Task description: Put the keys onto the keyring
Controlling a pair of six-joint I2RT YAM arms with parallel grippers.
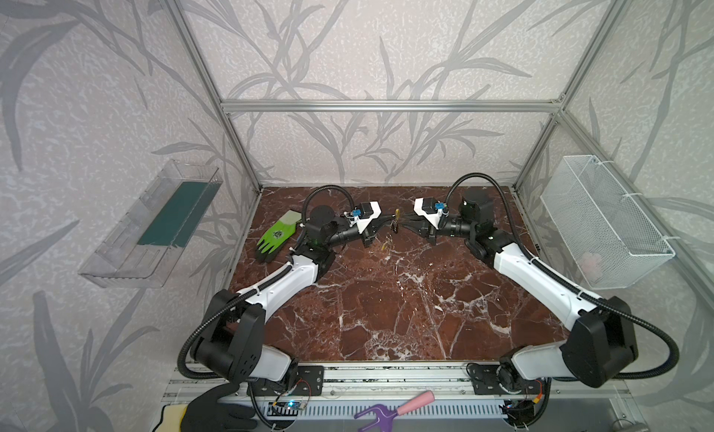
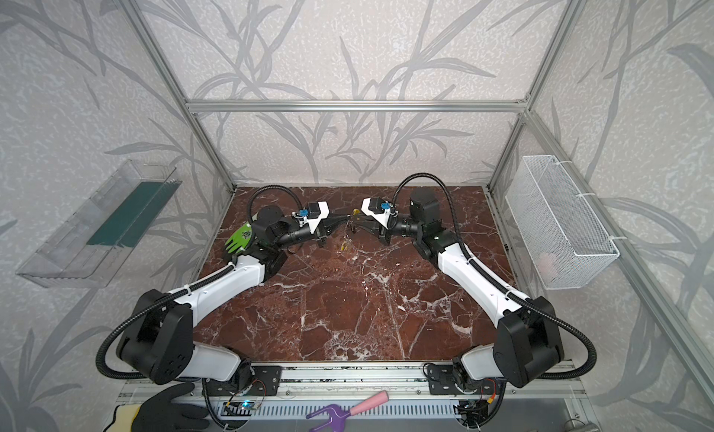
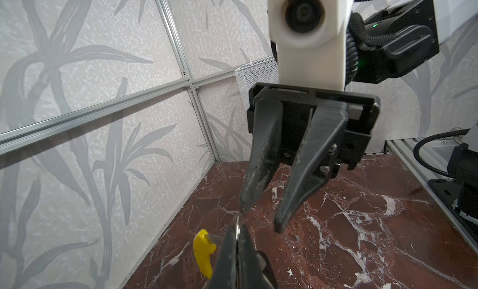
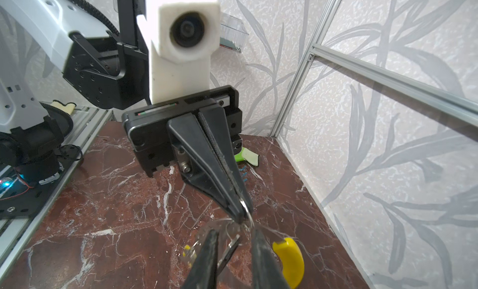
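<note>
My left gripper (image 1: 389, 218) (image 3: 237, 230) is shut on the keyring, whose thin grey wire (image 3: 237, 223) (image 4: 248, 210) shows at the tips; it hangs in the air at the back middle. The keyring's yellow segment (image 3: 204, 251) (image 4: 289, 259) (image 1: 396, 213) curves beside the fingers. My right gripper (image 1: 402, 219) (image 3: 262, 219) (image 4: 235, 233) faces it tip to tip, open by a narrow gap. A metal key blade (image 4: 229, 249) hangs between its fingers, and a dark fob (image 1: 394, 227) dangles below. The key with the yellow tag (image 1: 384, 246) (image 2: 343, 246) hangs in the air.
A green glove (image 1: 276, 236) lies at the back left beside the left arm. A white wire basket (image 1: 606, 221) hangs on the right wall, a clear tray (image 1: 154, 225) on the left wall. A black glove (image 1: 216, 410) and a purple-and-pink garden fork (image 1: 394, 407) are at the front rail.
</note>
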